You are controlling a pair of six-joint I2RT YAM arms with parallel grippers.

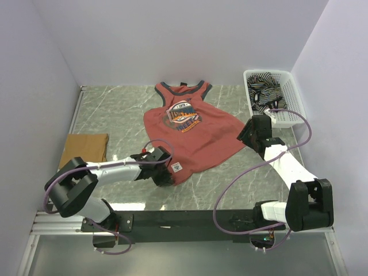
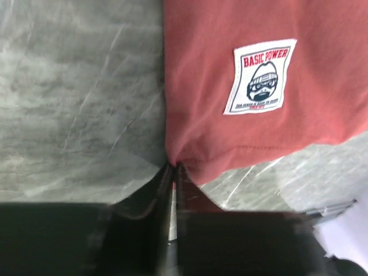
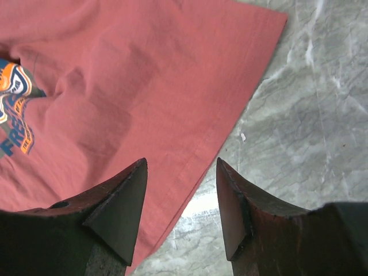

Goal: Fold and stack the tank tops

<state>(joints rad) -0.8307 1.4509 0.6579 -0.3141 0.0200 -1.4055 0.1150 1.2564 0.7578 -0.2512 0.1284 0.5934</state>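
Robotics lab test cell. Plain pale walls (image 1: pixel 172 40) box in a marble-patterned bench (image 1: pixel 115 109). A cabled left arm (image 1: pixel 115 168) and right arm (image 1: pixel 290 164) are bolted to a black rail (image 1: pixel 190 219) at its edge.

The red top (image 1: pixel 192 135) lay spread flat mid-worktop (image 1: pixel 115 109), neck toward the far wall. The left tool (image 1: pixel 165 177) sat at its near-left hem corner, beside a small white label. The right tool (image 1: pixel 246 135) hung over the hem's right edge. A folded tan top (image 1: pixel 85 148) rested far left. The striped top (image 1: pixel 263 95) lay bunched in the white basket (image 1: pixel 289 86), far right.
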